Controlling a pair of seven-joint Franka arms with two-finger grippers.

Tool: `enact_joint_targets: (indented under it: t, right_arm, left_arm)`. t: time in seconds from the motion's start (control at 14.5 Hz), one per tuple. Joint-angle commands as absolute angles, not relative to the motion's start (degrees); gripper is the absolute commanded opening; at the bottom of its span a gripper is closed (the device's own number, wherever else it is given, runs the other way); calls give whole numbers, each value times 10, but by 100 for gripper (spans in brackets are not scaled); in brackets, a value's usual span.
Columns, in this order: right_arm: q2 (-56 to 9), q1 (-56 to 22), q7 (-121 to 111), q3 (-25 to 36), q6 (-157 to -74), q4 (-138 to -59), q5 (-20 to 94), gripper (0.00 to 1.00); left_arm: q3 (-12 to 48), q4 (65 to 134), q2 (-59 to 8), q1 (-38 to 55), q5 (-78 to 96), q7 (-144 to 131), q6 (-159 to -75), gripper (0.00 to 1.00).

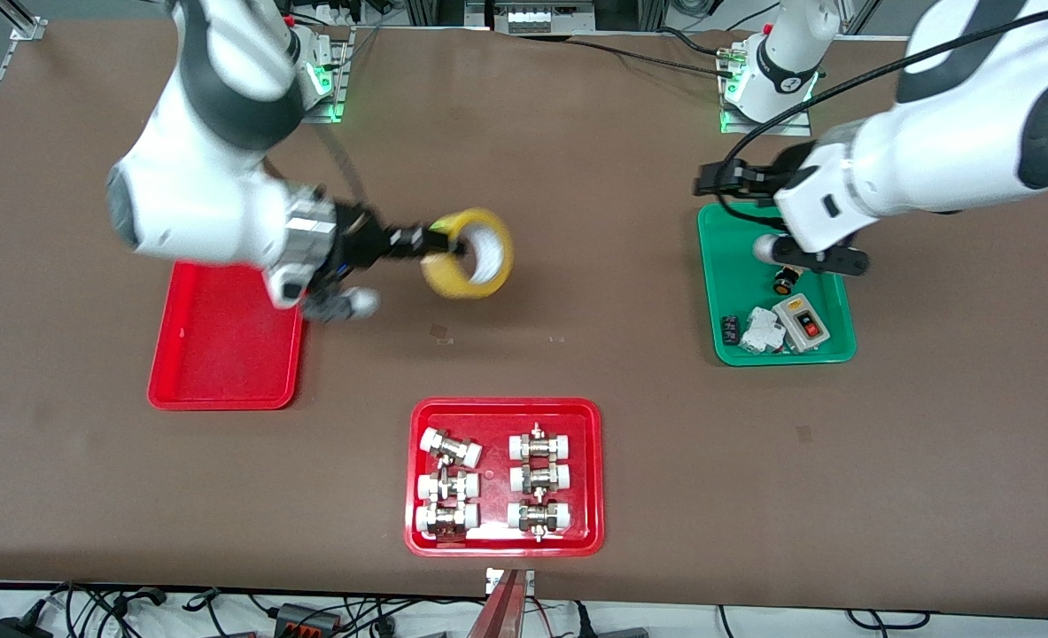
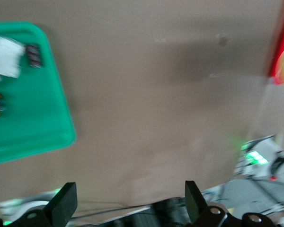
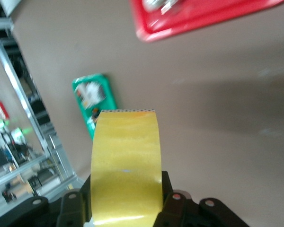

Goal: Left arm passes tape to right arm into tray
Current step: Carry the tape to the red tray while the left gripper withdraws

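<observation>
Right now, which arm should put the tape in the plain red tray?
Right. Its tool is shut on the tape, in the air beside the tray. The left tool is open and bare, over the green tray at the left arm's end.

We see the right arm covering part of the tray [image 1: 222, 354]. In the right wrist view the tape [image 3: 126, 165] hides the tool's fingertips, and the picture's edge cuts the fittings tray [image 3: 199, 19]. The left wrist view is blurred; the green tray's [image 2: 42, 123] contents stay unclear.
</observation>
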State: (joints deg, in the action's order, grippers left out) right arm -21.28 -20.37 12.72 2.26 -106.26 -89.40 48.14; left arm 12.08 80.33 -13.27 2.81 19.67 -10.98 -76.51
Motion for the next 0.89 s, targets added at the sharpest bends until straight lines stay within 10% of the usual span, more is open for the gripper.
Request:
enact_joint_targets:
  t: [0.0,0.83]
  right_arm:
    - [-256,-102,68,13,-1007,-888,484,33]
    - [-403,163,-312,13,-896,-884,401,33]
  left_arm:
    - [123,814,-93,-3,127,-53,-749,100]
    - [129,931,-8,-58,44,18,-856,100]
